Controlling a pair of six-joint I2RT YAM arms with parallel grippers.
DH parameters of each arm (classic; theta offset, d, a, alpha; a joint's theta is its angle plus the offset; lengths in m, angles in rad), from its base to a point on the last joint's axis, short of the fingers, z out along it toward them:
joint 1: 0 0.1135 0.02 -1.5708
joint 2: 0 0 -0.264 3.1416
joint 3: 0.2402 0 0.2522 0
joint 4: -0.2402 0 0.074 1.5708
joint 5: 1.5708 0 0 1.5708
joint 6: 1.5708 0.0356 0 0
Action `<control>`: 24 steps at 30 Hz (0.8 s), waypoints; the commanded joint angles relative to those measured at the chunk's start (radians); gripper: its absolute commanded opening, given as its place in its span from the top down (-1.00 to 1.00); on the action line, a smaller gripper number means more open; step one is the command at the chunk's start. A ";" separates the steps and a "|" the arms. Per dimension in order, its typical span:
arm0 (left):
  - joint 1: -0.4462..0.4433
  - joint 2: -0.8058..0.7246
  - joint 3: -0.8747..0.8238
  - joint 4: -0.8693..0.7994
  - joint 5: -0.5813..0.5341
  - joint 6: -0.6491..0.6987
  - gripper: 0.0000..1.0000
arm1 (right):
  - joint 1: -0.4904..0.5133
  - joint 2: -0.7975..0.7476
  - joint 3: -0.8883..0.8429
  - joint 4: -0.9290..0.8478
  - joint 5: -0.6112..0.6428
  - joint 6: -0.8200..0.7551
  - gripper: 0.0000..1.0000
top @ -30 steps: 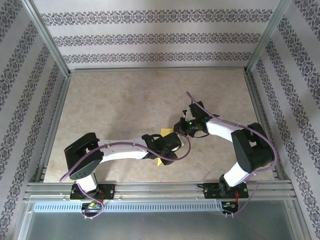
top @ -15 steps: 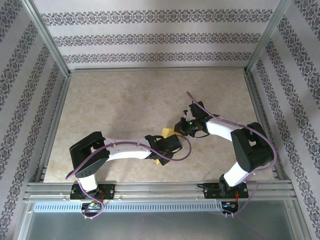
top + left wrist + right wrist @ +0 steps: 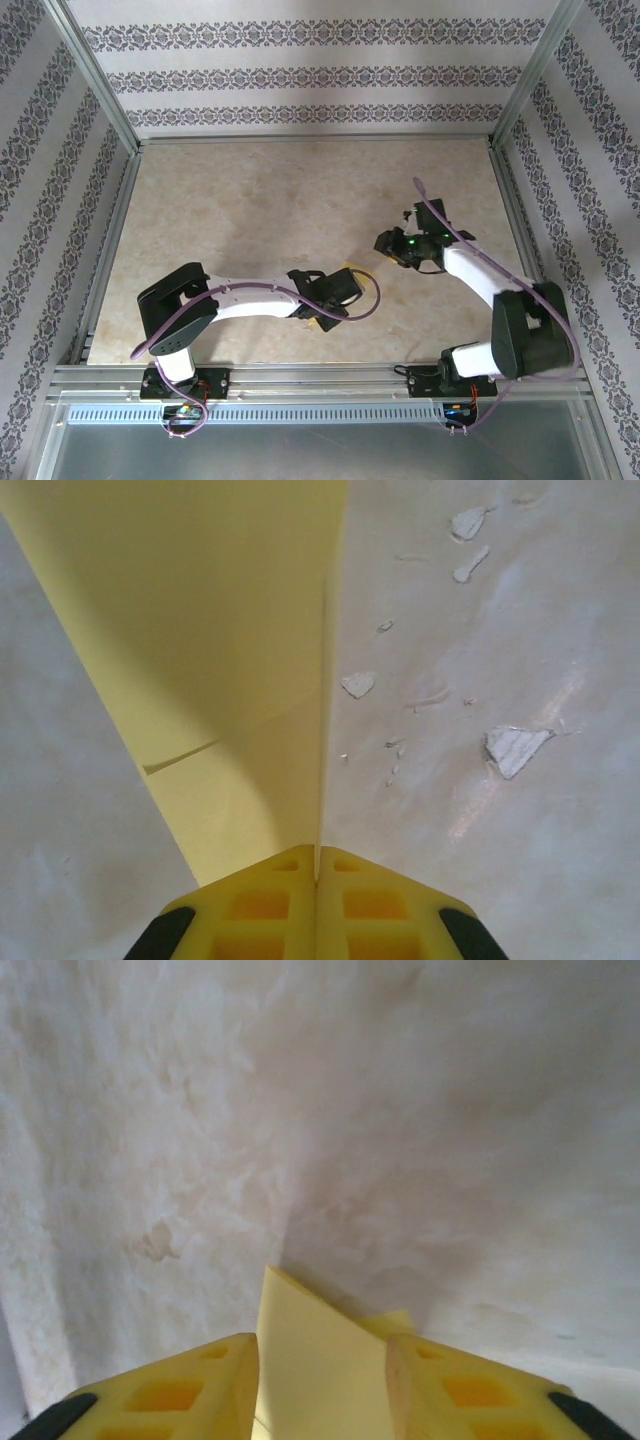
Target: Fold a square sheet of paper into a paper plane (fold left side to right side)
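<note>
Moved: right claw (image 3: 322, 1348) drawn back rightward from the square sheet of paper (image 3: 230, 630); fingers now spread.
Left claw (image 3: 318, 852): pressed together, pinching the paper's edge.
Count: one sheet, two claws.
Location: surface (image 3: 250, 200), front centre.

No legible text, labels or numbers.

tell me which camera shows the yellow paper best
The left wrist view: the yellow paper fills its upper left, crease plain, rising from the shut left gripper that pinches it. The right wrist view catches one corner between the fingers of the open right gripper. The top external view gives small slivers beside the left arm.
</note>
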 commanded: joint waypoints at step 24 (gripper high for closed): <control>0.311 0.085 -0.101 0.509 0.705 -0.500 1.00 | 0.058 -0.149 -0.276 0.306 -0.068 0.054 -0.17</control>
